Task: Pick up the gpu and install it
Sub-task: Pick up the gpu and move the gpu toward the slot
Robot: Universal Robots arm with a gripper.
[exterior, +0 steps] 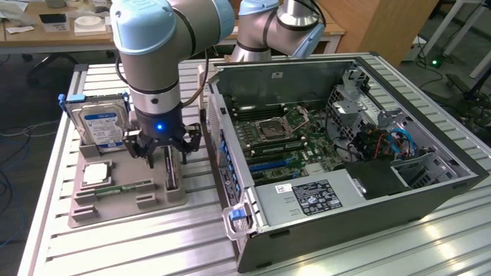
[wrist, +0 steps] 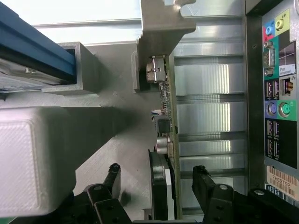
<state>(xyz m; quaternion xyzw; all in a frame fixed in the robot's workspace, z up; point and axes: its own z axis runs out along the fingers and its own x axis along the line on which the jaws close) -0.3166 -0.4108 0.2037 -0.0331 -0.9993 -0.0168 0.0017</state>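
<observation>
Currently: gpu, upright on its long edge in the grey holder mid-desk, just beside the case. Gripper above it, jaws apart, straddling the card, no contact evident. Likely light, stiff, fragile; best held across the flat faces.

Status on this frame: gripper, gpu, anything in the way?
Open gripper, fingers straddling the gpu. Card upright on edge in holder, not lifted. Neighbouring hard drive apart from fingers.

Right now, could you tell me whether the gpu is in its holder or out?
In: the gpu stands on edge in the grey holder, the open pincer straddling it.
</observation>
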